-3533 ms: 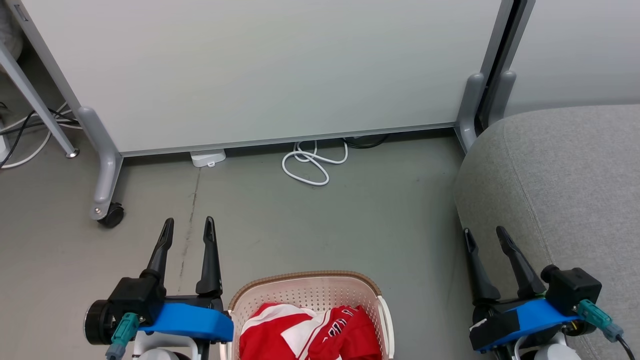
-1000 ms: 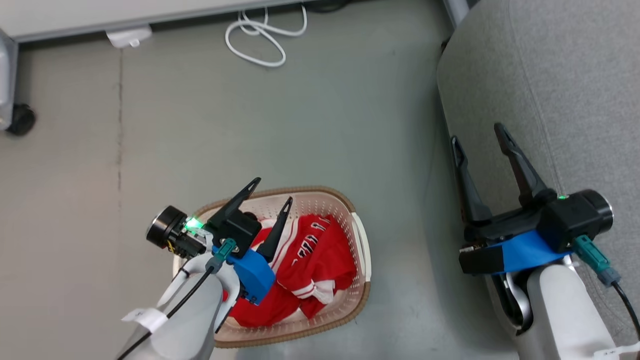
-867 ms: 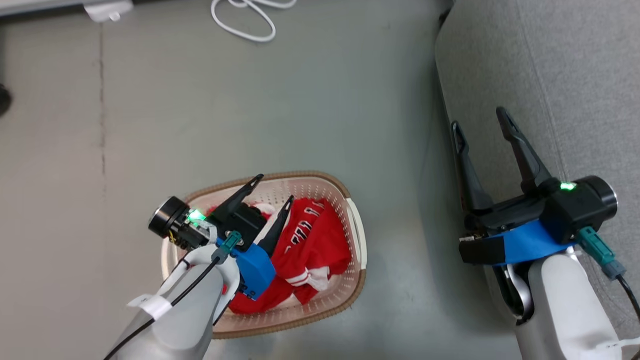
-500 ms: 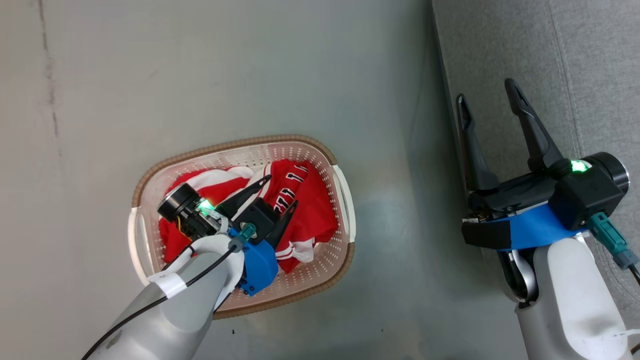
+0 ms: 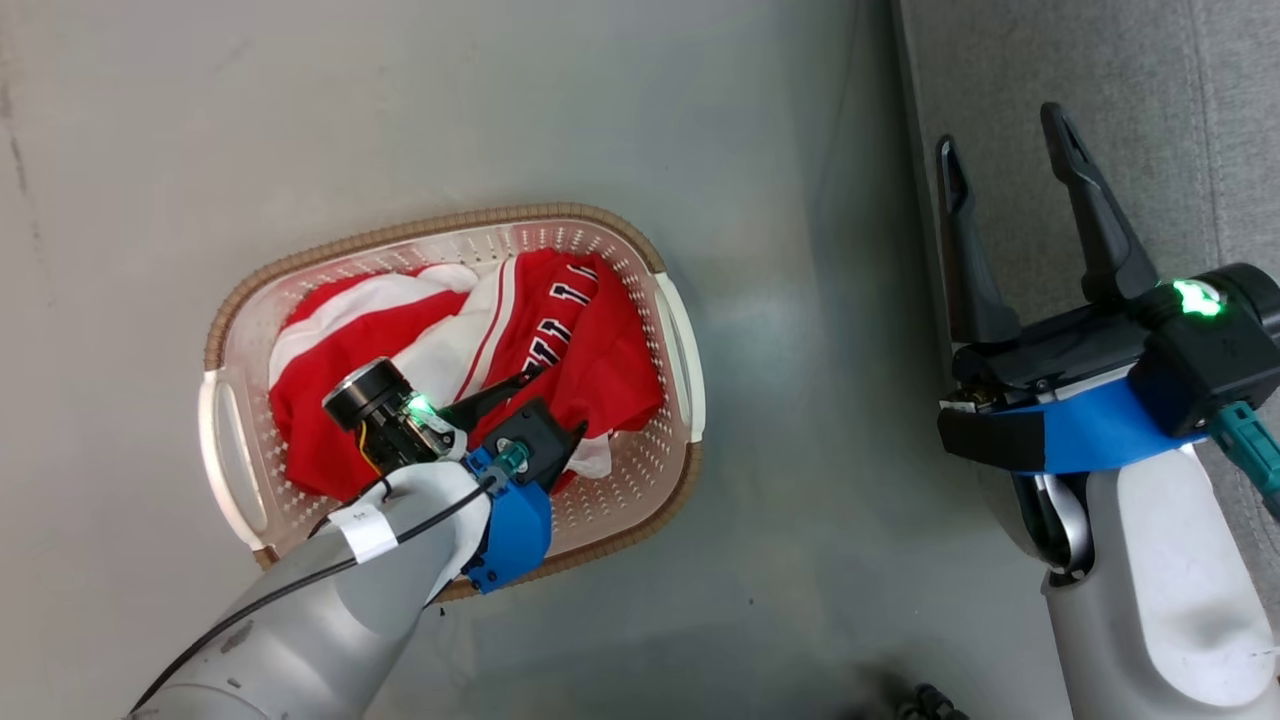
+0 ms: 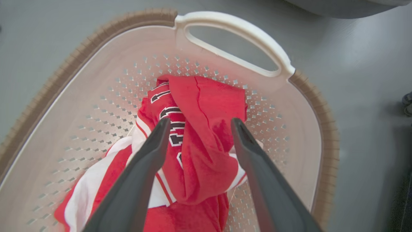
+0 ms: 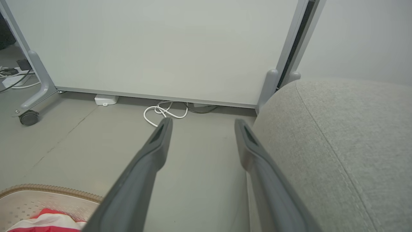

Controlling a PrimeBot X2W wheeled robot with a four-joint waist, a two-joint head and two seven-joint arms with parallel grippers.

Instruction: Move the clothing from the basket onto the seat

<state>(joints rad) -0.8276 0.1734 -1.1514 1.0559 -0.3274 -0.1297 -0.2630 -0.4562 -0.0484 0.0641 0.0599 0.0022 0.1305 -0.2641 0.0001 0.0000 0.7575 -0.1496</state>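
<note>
So the red sports clothing (image 5: 600, 350), a jersey with black lettering plus a red piece with white bands, is all bunched up inside the cream perforated plastic basket with the brown braided rim (image 5: 440, 224). The basket sits on the grey floor (image 5: 400, 100), near the big grey woven-fabric seat (image 5: 1180, 80). The left gripper (image 6: 201, 121) is coming down above the basket, jaws wide apart over a red fold, not clamped on it. The right gripper (image 5: 1000, 128) hangs over the seat's edge, jaws also apart, nothing between them.
</note>
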